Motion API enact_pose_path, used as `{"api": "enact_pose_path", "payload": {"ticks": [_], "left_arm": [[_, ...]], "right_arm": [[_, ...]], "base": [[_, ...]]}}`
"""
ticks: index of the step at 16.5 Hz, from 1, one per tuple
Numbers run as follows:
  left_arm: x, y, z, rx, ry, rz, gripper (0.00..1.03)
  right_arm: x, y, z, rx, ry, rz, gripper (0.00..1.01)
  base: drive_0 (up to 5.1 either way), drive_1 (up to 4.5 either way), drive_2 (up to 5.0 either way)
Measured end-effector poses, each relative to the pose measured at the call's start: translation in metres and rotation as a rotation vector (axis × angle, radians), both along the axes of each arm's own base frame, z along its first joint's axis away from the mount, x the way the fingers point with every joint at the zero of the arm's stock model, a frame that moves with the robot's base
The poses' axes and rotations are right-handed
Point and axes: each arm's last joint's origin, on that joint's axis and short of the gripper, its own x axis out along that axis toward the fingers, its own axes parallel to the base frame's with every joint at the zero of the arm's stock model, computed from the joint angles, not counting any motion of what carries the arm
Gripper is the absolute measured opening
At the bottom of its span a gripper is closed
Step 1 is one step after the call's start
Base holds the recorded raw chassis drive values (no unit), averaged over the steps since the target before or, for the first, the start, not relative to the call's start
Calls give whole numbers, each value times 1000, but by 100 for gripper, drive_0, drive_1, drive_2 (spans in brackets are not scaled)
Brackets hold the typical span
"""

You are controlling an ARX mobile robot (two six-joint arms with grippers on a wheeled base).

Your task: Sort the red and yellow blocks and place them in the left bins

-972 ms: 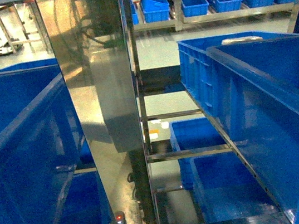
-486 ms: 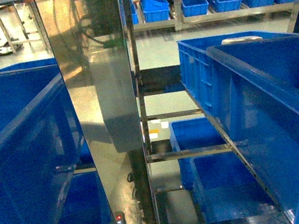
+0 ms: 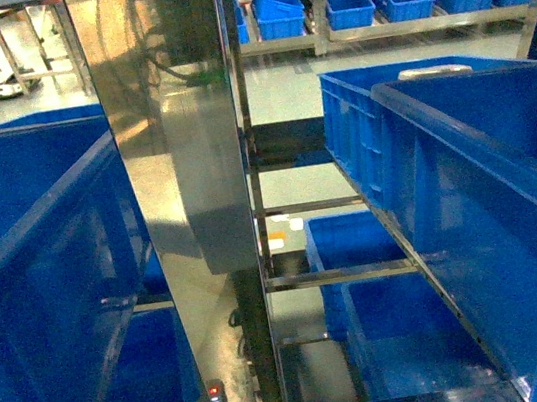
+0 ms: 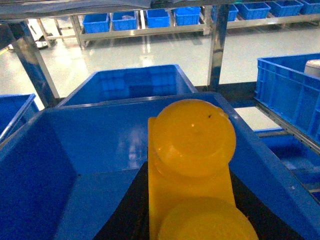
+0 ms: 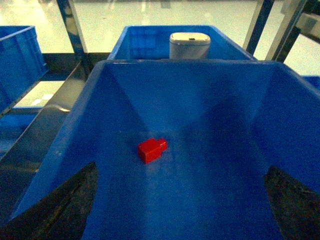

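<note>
Nothing has moved in the head view since the earlier frames: the same steel post (image 3: 190, 152) stands at centre, with blue bins on the racks to either side and neither arm in sight. In the left wrist view the yellow block (image 4: 192, 170) fills the lower middle, its long axis running from 6 o'clock to 12 o'clock, both round studs facing the camera, one stud nearer 12 and the other cut off at 6. It sits over the left blue bin (image 4: 90, 150), with dark claw parts on both its flanks, so the left claw looks closed on it. In the right wrist view the red block (image 5: 152, 148) lies on the floor of the right blue bin (image 5: 225, 120), near centre, its single stud pointing toward 2 o'clock. The right claw is spread wide, its dark fingers (image 5: 70, 200) at the lower corners, gripping nothing. A white container (image 5: 189, 45) stands in the bin beyond, at 12 o'clock.
</note>
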Motion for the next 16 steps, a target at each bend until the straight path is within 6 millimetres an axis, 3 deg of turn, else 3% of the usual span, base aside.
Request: {"api": "enact_pose_path", "payload": {"ticks": [1,16], "left_arm": [[0,0,0,0,0,0,27],[0,0,0,0,0,0,27]], "right_arm": [[-49,-3,15,-43,-88,34,98],[-123,-20,42,-72,-263,61,98]], "base": [[0,0,0],[0,0,0]]}}
